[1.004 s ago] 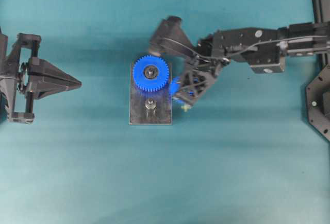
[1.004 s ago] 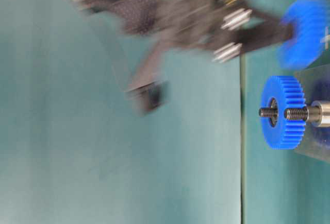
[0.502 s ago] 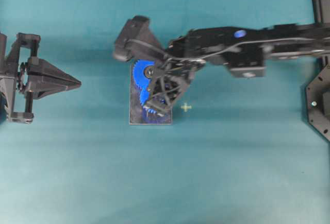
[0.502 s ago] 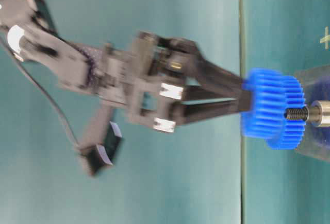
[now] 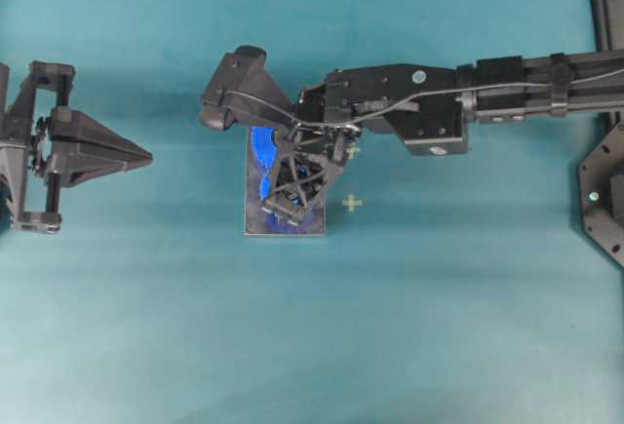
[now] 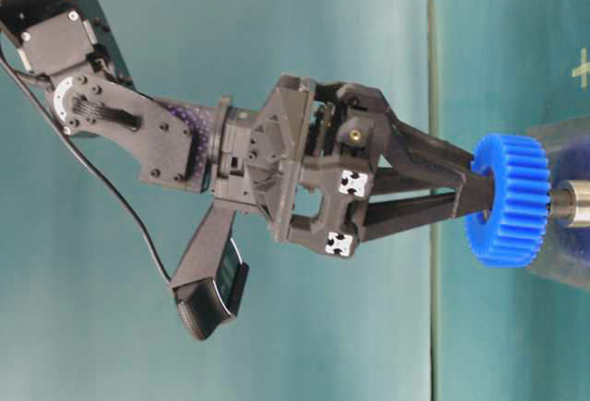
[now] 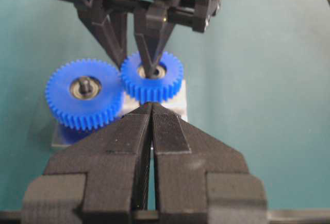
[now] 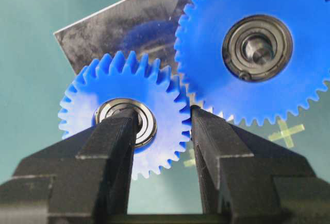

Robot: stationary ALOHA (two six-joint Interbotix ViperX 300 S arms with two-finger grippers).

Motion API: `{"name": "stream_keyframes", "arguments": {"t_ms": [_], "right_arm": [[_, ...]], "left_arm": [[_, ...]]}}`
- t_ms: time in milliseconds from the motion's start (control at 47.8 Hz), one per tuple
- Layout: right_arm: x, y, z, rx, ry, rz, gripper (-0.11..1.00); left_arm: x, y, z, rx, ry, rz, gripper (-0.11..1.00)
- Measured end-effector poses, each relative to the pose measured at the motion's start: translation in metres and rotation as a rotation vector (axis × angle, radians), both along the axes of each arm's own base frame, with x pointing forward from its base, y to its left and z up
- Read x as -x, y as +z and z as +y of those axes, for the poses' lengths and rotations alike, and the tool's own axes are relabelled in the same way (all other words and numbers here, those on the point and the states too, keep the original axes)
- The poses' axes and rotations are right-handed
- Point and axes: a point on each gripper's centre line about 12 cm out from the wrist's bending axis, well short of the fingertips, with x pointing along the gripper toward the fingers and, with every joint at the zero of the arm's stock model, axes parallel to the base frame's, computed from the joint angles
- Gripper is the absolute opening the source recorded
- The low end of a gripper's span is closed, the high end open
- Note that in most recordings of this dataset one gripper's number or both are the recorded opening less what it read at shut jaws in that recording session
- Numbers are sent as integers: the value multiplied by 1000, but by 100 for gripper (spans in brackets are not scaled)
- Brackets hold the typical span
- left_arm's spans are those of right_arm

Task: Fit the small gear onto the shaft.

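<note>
The right gripper (image 8: 162, 131) grasps the small gear (image 8: 124, 131) beside the larger gear (image 8: 255, 49) over the grey plate (image 8: 129, 26), its hub hiding the shaft (image 6: 572, 204) tip; overhead, the arm covers both; the left gripper (image 7: 151, 112) sits clenched, well apart

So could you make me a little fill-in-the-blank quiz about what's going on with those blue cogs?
1. The right gripper is shut on the ____ gear.
2. The larger gear sits on a grey ____.
3. The left gripper is ____ and holds nothing.
4. In the left wrist view, the small gear's teeth sit right against those of the ____ gear.

Missing words: small; plate; shut; larger
</note>
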Motion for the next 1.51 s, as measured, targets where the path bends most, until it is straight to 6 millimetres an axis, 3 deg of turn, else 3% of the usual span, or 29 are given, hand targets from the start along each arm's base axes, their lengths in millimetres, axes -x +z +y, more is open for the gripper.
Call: {"name": "stream_keyframes", "arguments": {"t_ms": [1025, 1067, 1193, 1235, 1318, 1507], "right_arm": [[-5, -1, 0, 17, 12, 7, 36], [-6, -1, 1, 16, 12, 8, 39], [-6, -4, 1, 23, 18, 15, 72], [-6, -4, 0, 20, 12, 15, 75], [-7, -3, -1, 17, 9, 13, 74], [-10, 1, -1, 48, 28, 11, 57]], "left_arm": [[0, 0, 0, 3, 1, -2, 0], [0, 0, 0, 3, 1, -2, 0], [0, 1, 0, 3, 1, -3, 0], [0, 0, 0, 3, 1, -2, 0], [0, 1, 0, 3, 1, -3, 0], [0, 1, 0, 4, 1, -5, 0]]}}
